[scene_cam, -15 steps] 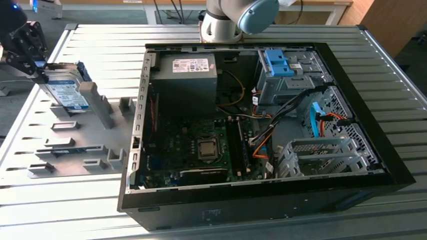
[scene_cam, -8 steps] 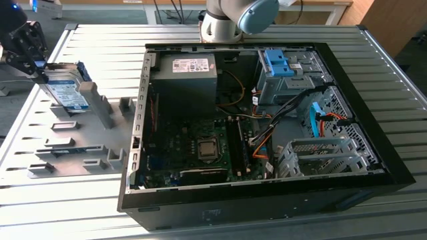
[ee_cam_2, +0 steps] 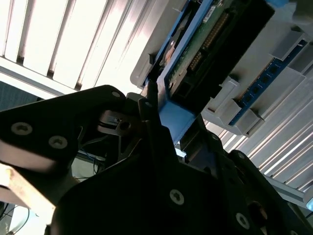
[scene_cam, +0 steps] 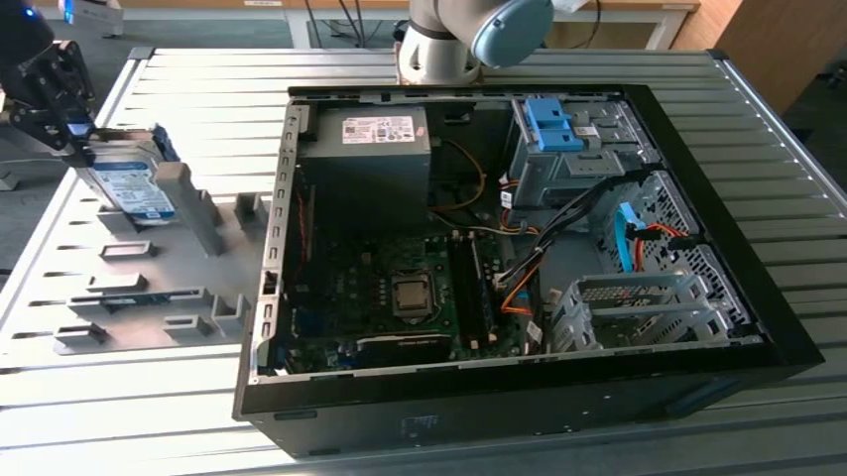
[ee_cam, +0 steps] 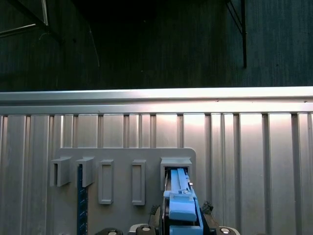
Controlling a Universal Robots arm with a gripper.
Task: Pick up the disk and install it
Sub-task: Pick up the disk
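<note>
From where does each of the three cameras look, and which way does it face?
Exterior view: off the arm, high up, looking down on the table and the open computer case; the arm and the tool show.
First wrist view: on the wrist, facing down over the disk onto the grey holder plate; tool parts flank it.
Second wrist view: on the wrist, close, facing along the black tool to the disk's board side.
Shared: both wrist views see the disk in the tool's grip.

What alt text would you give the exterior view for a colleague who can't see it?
At the exterior view's left, the gripper meets the top of the disk, which stands in a slot of a grey fixture plate on the ribbed metal table. An open computer case lies beside it, showing its motherboard, grey power supply and a blue bracket.
</note>
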